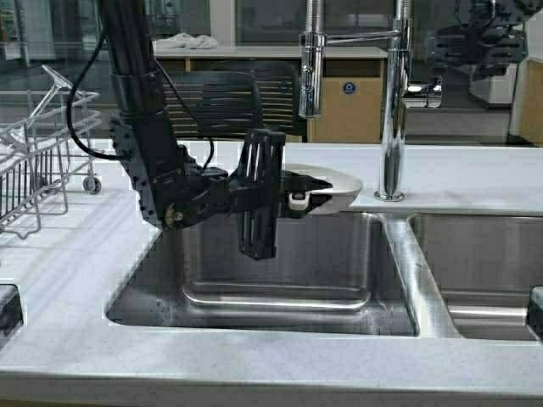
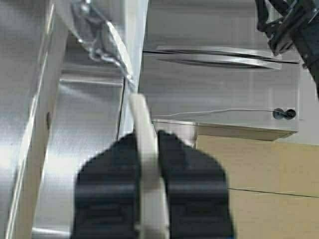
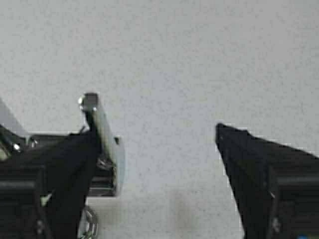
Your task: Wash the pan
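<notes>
Gripping the pan [image 1: 333, 181] (partly hidden) over the sink [image 1: 280, 280], left hand [image 1: 299, 197] clenched.

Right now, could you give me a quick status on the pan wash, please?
Left gripper shut on pan, held over sink back edge. Right gripper open by faucet. Nothing blocking.

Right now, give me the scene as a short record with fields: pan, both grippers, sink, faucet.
pan: white pan held over the back edge of the left sink basin, near the faucet base
left gripper: left gripper shut on the pan, gripping its pale handle
right gripper: right gripper open, up at the far right by the faucet lever, fingers either side of it, not closed on it
sink: steel sink, two basins
faucet: tall faucet; no water seen running
</notes>
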You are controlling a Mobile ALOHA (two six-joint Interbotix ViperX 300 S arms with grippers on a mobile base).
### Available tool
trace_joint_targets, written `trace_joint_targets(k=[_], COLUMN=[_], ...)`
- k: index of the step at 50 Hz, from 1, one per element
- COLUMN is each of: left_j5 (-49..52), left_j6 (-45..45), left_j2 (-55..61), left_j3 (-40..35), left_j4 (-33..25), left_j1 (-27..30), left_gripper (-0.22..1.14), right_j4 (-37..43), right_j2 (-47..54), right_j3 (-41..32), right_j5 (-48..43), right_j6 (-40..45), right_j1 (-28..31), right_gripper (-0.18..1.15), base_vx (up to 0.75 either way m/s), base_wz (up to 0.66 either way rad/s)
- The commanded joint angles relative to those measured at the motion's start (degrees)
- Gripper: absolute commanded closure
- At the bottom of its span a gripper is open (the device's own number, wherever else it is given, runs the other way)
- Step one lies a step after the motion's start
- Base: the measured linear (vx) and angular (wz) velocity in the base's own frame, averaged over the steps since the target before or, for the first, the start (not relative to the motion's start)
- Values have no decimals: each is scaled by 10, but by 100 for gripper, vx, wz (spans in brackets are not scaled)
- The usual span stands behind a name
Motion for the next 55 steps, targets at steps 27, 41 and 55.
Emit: trace_joint_targets(k=[27, 41, 55], left_j5=[-11, -11, -11], left_j6=[6, 6, 6], left_j2=[-11, -10, -7], left_j3=[-11, -11, -15], left_j4=[0, 0, 1], left_j1=[-2, -2, -2], left_gripper=[89, 89, 89], right_j4=[54, 48, 8], right_j2=[-9, -57, -132], right_j3=[-2, 18, 69], right_j5=[12, 11, 11], right_j6=[54, 53, 52], right_j1=[-87, -82, -82], right_gripper=[-3, -3, -3], base_vx=[0, 0, 1], base_wz=[0, 0, 0])
